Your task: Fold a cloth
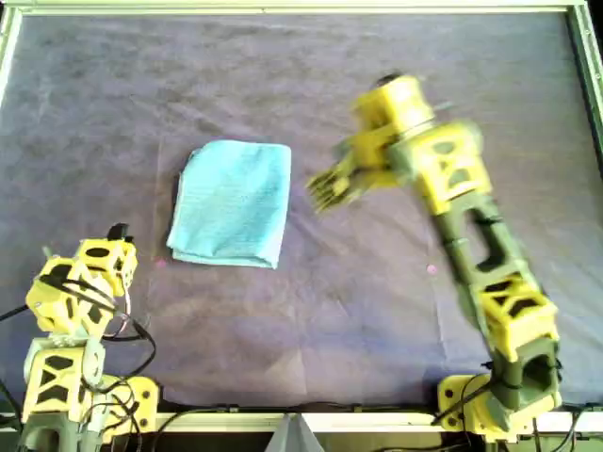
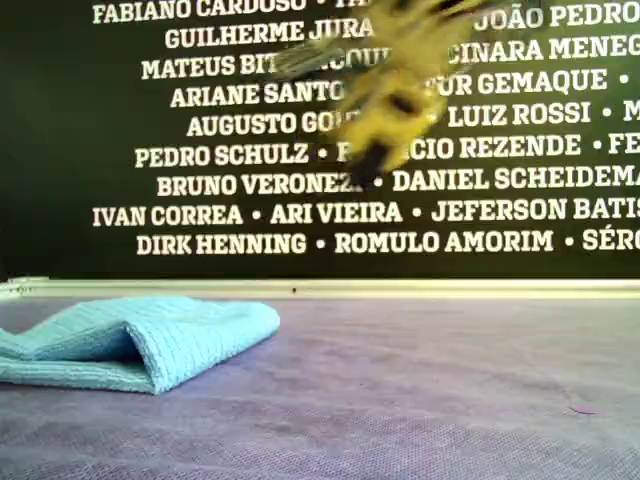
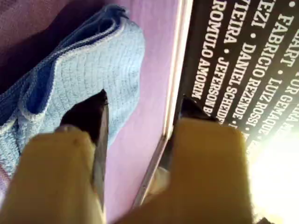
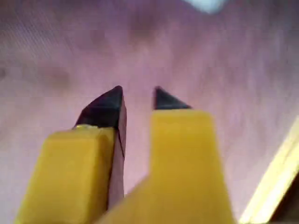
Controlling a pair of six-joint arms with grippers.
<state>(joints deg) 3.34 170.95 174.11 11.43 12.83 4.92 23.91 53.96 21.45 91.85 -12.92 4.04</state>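
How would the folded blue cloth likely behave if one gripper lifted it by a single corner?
The cloth would probably droop and unfold: in the exterior view its layers sag in soft curves with a loose rounded fold. It looks light, thin terry. Its fuzzy weave suggests good grip, so on the purple table cover it may bunch rather than slide.

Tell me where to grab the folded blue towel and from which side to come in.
Probably best to take the blue towel at its open layered edge, which the overhead view shows nearest the camera; the rounded fold faces the exterior view's right. Come in low along the purple table covering so one finger slips under the stacked hems, since they stand raised and apart there.
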